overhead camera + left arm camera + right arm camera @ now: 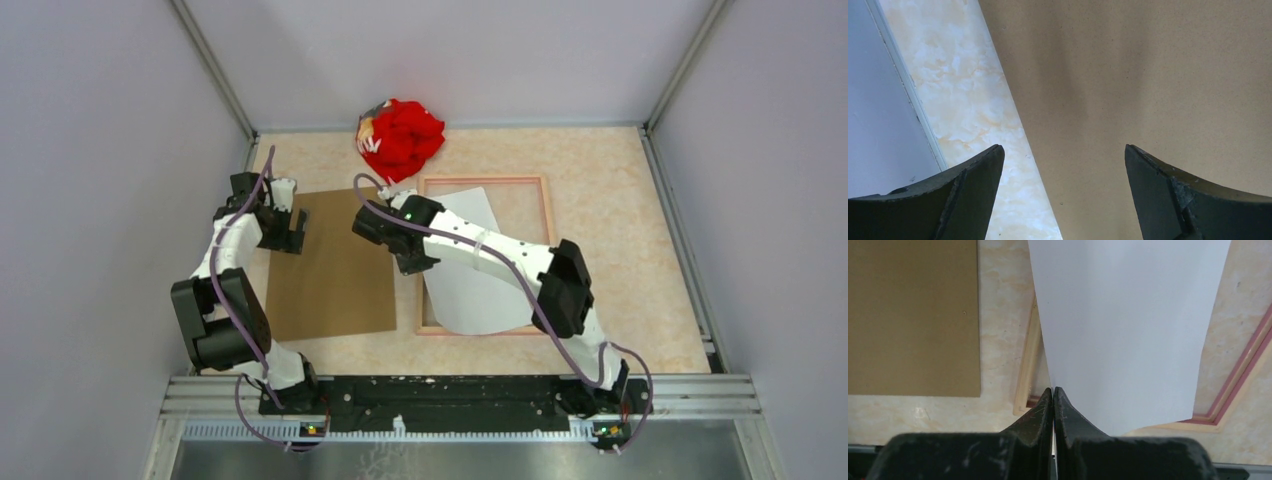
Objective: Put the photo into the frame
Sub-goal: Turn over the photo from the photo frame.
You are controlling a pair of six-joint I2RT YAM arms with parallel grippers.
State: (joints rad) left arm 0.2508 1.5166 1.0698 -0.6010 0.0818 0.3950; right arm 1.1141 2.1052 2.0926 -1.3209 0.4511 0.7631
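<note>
since the right pincer (1053,390) is clenched on one edge of the large rectangular paper photo (470,290), which lies skewed, white side up, across the thin pink and light-wood rectangular frame (548,215) on the table (620,300), a corner may snag a rail or the sheet may buckle. left pincer (1063,148) is released over the plain brown hardboard panel (335,265). count: one photo, one frame, one panel, one red cloth bundle (402,138), two pincers.

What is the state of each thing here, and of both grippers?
photo: blank side up, askew over the frame, pinched at one edge
frame: lying flat, panel not in it
panel: lying flat beside the frame
cloth: bundled
left gripper: open above the panel
right gripper: shut on the photo
</note>
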